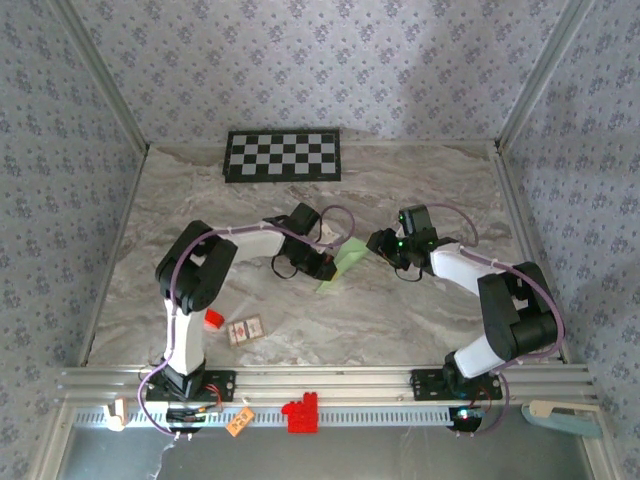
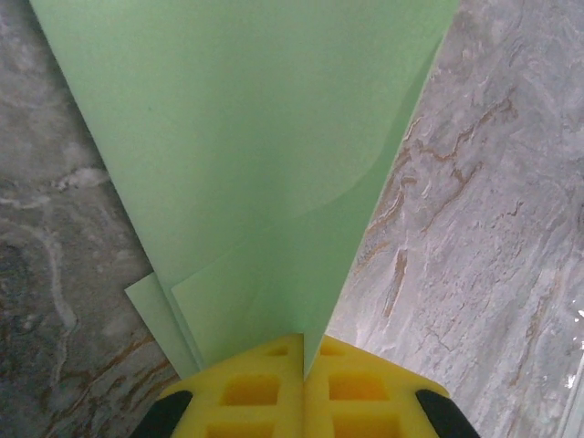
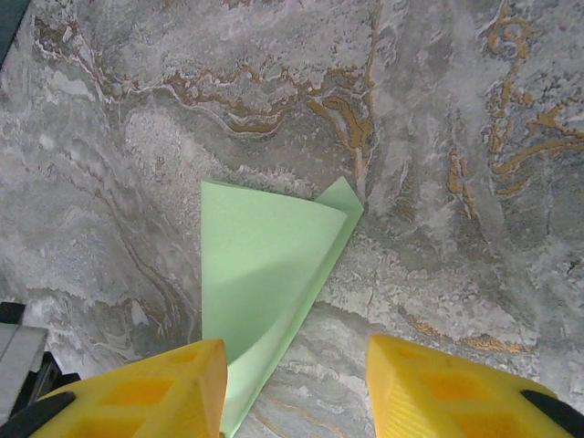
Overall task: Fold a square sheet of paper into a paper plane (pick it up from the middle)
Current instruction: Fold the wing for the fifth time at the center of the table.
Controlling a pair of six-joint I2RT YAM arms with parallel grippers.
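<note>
From where I stood, the pale green sheet of paper sat near the middle of the marbled table, between the two arms. It was doubled over itself into a loose, curling wedge rather than a crisp plane. The left gripper had its yellow pads pressed together on one narrow end, the layers pinched between them and the rest fanning away, seemingly bowed up off the surface. The right gripper hung just beside the paper's far end with its jaws apart, holding nothing. The sheet looked featherlight and floppy, the sort that springs open unless pinned. I judged the best hold to be a gentle one on a folded edge where the layers stacked. A hard tug against the left pinch could tear or crumple it, and the smooth table would let it slide.
</note>
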